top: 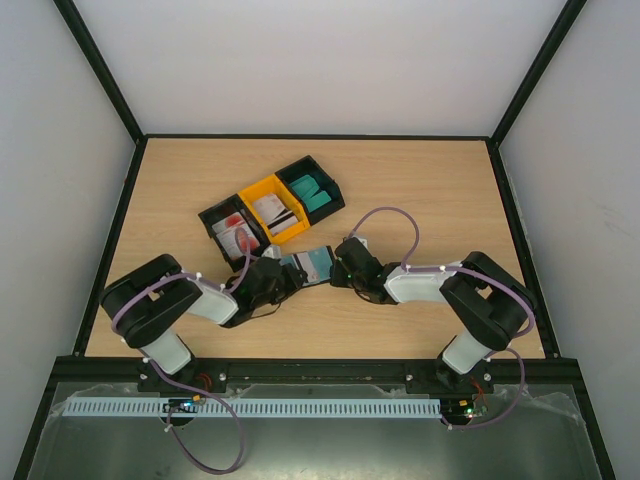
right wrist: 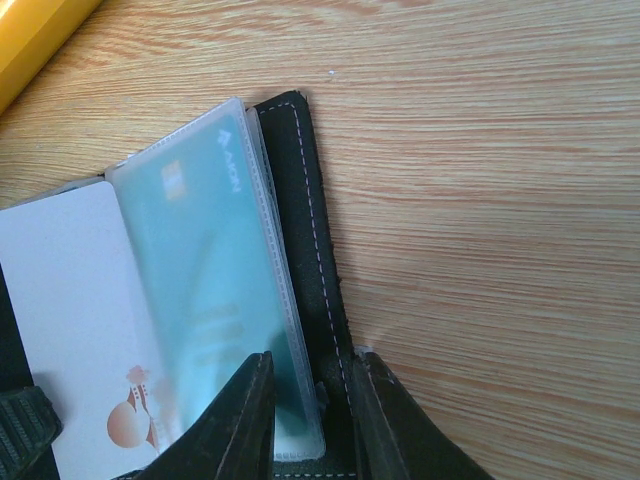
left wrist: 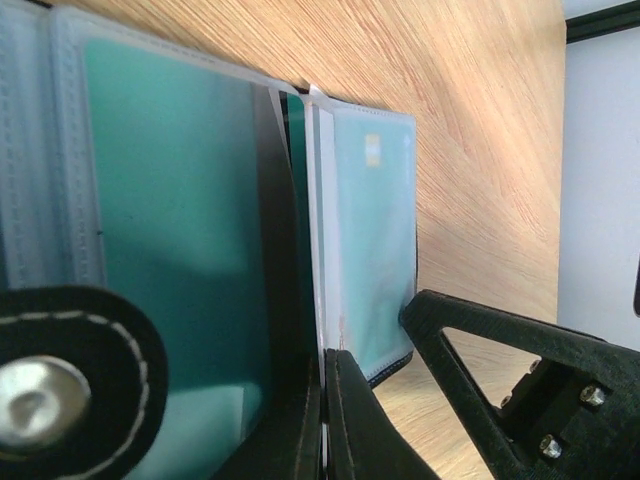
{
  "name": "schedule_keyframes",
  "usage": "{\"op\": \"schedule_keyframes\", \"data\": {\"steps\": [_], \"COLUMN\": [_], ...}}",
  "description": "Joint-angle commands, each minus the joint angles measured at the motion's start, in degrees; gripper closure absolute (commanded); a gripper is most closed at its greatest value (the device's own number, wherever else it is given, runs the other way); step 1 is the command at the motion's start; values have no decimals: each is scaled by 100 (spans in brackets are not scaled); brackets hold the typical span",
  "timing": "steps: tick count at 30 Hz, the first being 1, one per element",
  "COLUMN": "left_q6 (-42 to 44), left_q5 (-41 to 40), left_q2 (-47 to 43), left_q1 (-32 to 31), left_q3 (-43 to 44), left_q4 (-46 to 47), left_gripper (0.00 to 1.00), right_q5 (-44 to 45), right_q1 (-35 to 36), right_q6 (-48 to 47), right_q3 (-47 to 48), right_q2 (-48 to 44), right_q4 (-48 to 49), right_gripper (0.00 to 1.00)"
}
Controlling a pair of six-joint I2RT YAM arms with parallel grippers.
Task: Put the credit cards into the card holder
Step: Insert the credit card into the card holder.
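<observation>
The black card holder (top: 312, 263) lies open on the table between both grippers. My left gripper (left wrist: 330, 365) is shut on a thin leaf of the card holder (left wrist: 290, 250). A teal credit card (left wrist: 180, 200) sits in a clear sleeve to its left, and the snap tab (left wrist: 45, 395) shows at the bottom left. My right gripper (right wrist: 312, 410) is part open, its fingers astride the edge of the stitched black cover (right wrist: 300, 200) and a clear sleeve holding a teal card (right wrist: 200, 270). A white card with a red picture (right wrist: 70, 300) lies beside that sleeve.
Three bins stand in a row behind the holder: a black bin (top: 232, 228) with red-and-white cards, a yellow bin (top: 272, 207) with striped white cards, and a black bin (top: 312, 190) with teal cards. The yellow bin's corner (right wrist: 30, 30) is close by. Bare wood lies to the right.
</observation>
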Motion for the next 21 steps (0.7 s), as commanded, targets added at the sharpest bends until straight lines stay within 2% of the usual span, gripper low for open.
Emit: {"op": "schedule_keyframes", "data": {"steps": [1,11,21], "left_q6": [-119,-417,-212], "left_q5": [8,61,483], "left_q2": [128,150,390], "left_q1": [-154,-213,-141], "left_q3": [-88,-110,29], "left_q4": [-216,-220,30], "left_gripper": [97,97,97], "right_q5": [-212,-212,-194], "right_q1": [62,69,64], "right_q6": [63,65,71], "right_q3": [-240,-235,-235], "right_q2": [303,296,273], "right_q4": [-585,-594,-607], "right_gripper": [78,78,78]}}
